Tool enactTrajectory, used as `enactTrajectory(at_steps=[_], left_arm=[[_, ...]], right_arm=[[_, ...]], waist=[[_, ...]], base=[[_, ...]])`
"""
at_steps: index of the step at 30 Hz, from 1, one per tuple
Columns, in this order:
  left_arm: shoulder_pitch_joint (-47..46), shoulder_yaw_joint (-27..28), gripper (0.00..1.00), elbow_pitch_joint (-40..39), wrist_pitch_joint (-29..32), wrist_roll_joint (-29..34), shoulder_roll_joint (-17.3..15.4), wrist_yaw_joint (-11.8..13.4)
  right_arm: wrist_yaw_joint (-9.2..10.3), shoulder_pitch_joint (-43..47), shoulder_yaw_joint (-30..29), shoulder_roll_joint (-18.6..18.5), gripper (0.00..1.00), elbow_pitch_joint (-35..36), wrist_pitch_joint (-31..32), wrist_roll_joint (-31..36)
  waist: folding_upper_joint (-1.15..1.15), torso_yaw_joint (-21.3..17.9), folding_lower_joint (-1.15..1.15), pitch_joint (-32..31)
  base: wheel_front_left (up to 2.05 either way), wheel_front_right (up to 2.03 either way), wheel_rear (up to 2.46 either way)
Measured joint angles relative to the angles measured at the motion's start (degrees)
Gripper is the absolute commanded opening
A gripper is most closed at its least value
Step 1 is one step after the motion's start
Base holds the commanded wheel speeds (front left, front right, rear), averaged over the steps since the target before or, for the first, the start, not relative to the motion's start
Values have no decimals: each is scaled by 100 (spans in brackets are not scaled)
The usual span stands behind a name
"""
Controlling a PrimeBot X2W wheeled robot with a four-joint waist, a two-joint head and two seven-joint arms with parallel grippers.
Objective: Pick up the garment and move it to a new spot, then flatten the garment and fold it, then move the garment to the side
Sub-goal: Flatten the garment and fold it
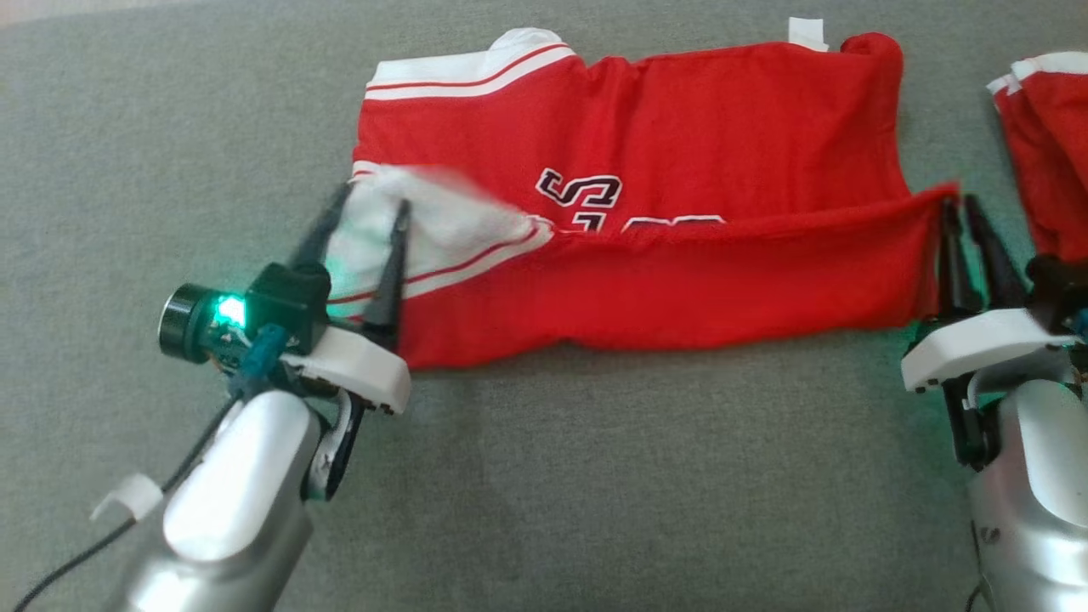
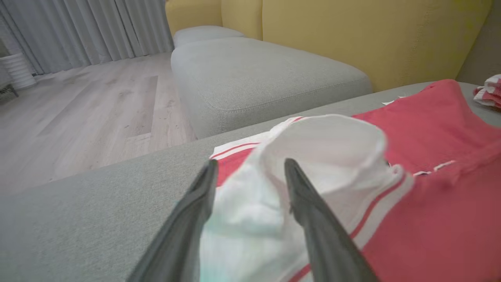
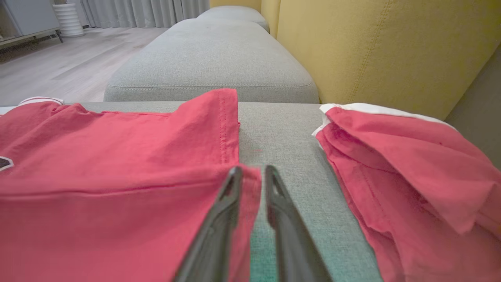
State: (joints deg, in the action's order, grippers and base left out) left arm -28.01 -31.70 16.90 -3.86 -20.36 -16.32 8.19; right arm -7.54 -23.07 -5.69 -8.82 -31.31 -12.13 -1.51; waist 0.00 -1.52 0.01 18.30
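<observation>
Status: garment (image 1: 680,144) is a red jersey with white striped trim and dark-outlined lettering. It lies lengthwise across the grey cushion (image 1: 544,476), upper middle of the head view. Its near long edge is lifted and doubled over toward the far edge, and the fold line runs between the two grippers.

Left gripper (image 1: 374,197) is at the garment's left end, open around a thick wad of white trim, so the fingers (image 2: 195,203) sit wide apart. The wad is raised off the cushion and blurred in the head view. In the left wrist view the white cloth bulges up between the fingers.

Right gripper (image 1: 959,202) is at the right end, fingers almost together, opening and letting go of the red hem corner. The right wrist view shows thin cloth between them.

Second red garment (image 1: 1050,144), white-edged and crumpled, lies just to the right, with a strip of bare cushion between the two.

Behind: yellow backrest (image 3: 391,51), another grey seat (image 3: 211,62), wood floor (image 2: 78,113), grey curtains (image 2: 78,27).
</observation>
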Motion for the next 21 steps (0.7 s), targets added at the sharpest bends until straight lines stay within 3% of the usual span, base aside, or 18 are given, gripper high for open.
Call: enactTrajectory(at_steps=[7, 13, 21], left_arm=[[355, -21, 100, -86, -345, 115, 105, 401], [1184, -65, 100, 202, -361, -136, 216, 497], [1178, 19, 100, 853, -13, -335, 215, 617]], right_arm=[[0, 101, -37, 48, 100, -56, -205, -54], [0, 612, -34, 127, 100, 111, -209, -160], [0, 730, 91, 133, 100, 185, -209, -248]], waist=[[0, 56, -1, -114], [0, 32, -2, -242], [0, -99, -1, -337]], base=[[0, 0, 0], [0, 0, 0], [0, 0, 0]])
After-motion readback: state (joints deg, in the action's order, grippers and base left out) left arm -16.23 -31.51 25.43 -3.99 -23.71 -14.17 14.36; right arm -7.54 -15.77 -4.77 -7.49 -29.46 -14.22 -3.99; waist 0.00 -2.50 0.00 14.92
